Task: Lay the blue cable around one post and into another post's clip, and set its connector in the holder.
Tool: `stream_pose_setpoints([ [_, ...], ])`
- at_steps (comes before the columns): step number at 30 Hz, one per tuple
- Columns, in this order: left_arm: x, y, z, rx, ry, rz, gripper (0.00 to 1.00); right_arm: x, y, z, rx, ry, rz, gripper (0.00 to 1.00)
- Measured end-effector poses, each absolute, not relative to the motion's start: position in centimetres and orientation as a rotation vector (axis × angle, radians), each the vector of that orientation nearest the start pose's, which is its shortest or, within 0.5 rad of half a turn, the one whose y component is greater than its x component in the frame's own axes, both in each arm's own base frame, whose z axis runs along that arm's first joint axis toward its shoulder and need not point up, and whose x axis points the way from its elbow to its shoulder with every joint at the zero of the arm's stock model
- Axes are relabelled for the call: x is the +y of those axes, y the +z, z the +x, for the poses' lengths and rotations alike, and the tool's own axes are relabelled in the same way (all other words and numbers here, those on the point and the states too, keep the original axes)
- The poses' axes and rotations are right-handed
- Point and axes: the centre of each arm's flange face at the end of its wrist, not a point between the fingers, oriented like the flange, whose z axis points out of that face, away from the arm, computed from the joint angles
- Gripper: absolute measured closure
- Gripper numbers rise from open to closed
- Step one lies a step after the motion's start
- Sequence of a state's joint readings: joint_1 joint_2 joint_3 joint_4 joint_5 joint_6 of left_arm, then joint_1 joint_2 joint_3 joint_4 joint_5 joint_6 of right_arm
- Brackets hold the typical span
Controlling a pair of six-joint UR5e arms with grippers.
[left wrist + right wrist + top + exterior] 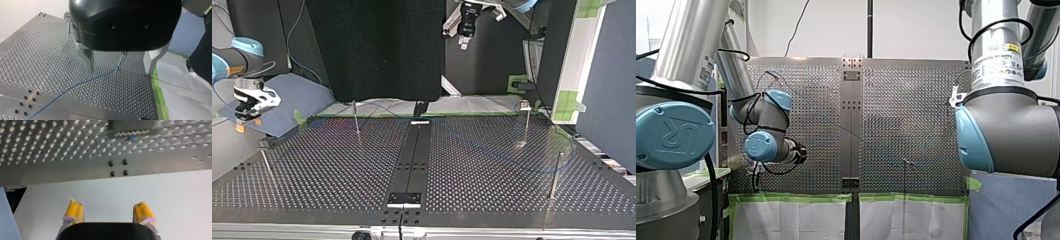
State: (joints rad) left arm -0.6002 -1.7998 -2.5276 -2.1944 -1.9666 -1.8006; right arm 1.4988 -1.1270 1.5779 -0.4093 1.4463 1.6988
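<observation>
The thin blue cable lies loose on the perforated plate and runs up to a slim post. My left gripper hovers open above it; its metal fingers straddle the cable without touching it. In the top view the cable shows as a faint loop near a post at the right, and my left gripper hangs high at the back. My right gripper is open beyond the plate's edge, with nothing between its yellow pads. It is off the plate at the top view's left.
More slim posts stand on the plate. A flat grey metal seam runs down the plate's middle, ending in a block at the near edge. Green tape and white sheeting border the plate. A blue mat lies under my right gripper.
</observation>
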Motion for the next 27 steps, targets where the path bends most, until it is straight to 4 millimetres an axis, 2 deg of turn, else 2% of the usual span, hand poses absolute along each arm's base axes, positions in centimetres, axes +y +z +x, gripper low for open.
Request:
stream_pose_setpoints([
  [14, -25.5, 9.4, 20.1, 1.797, -0.244, 0.063, 0.0, -58.6, 30.1, 16.6, -1.146, 1.402, 1.222, 0.0],
  [23, -25.5, 9.5, 20.1, 1.794, -0.244, 0.062, 0.0, -54.6, 27.1, 20.5, -1.174, 1.346, 1.319, 0.0],
  [27, -25.8, 9.8, 20.9, 1.768, -0.261, 0.044, 0.0, -53.6, 26.7, 22.2, -1.161, 1.341, 1.349, 0.0],
])
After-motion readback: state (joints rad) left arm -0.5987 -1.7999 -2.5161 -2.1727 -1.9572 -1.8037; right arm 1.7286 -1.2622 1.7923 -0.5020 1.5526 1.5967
